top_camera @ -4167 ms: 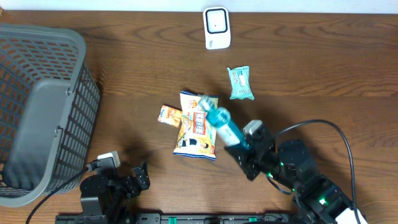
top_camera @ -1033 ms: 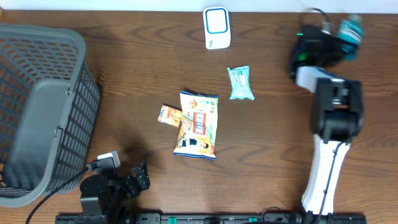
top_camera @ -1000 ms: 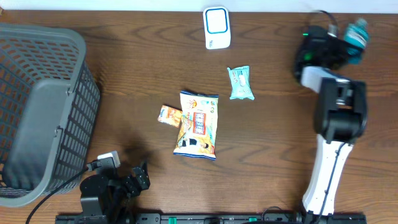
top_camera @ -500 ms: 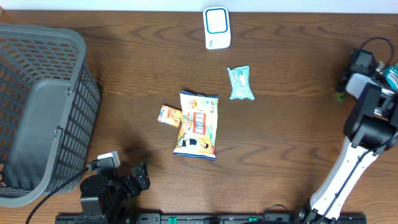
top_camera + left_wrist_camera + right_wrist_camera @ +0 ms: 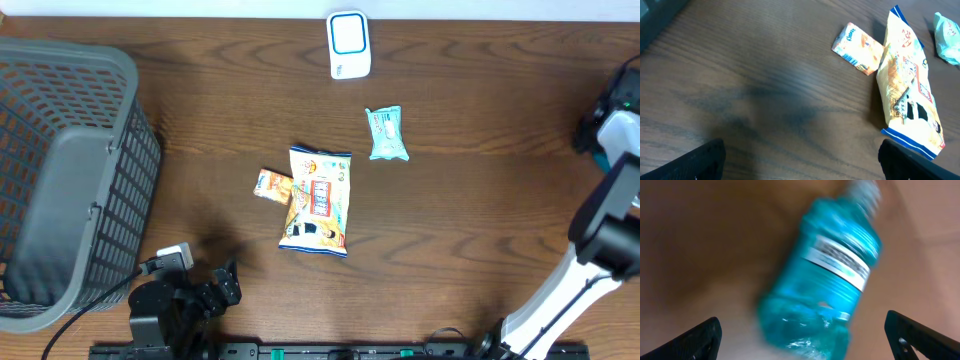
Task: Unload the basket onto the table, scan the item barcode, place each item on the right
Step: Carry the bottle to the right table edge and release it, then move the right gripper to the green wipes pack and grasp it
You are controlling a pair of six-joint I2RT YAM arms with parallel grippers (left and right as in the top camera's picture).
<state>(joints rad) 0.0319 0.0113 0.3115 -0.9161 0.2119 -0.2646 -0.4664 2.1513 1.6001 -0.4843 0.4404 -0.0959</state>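
The item, a blue-green bottle (image 5: 825, 280) with a white label, fills the right wrist view as a blur. It lies loose between the wide-apart fingers of my right gripper (image 5: 810, 332), which is open and touches it on neither side. In the overhead view that gripper (image 5: 612, 118) hangs at the table's far right edge. The white barcode scanner (image 5: 348, 45) stands at the back centre. My left gripper (image 5: 800, 160) is open and empty low at the front left (image 5: 222, 286).
A yellow snack bag (image 5: 317, 200), a small orange packet (image 5: 272, 185) and a teal tissue pack (image 5: 386, 134) lie mid-table. A grey mesh basket (image 5: 60, 180) takes up the left side.
The right arm swung from the middle of the table out to the far right edge. Its jaws went from shut on the bottle to wide open, letting it go. The left arm stayed still.
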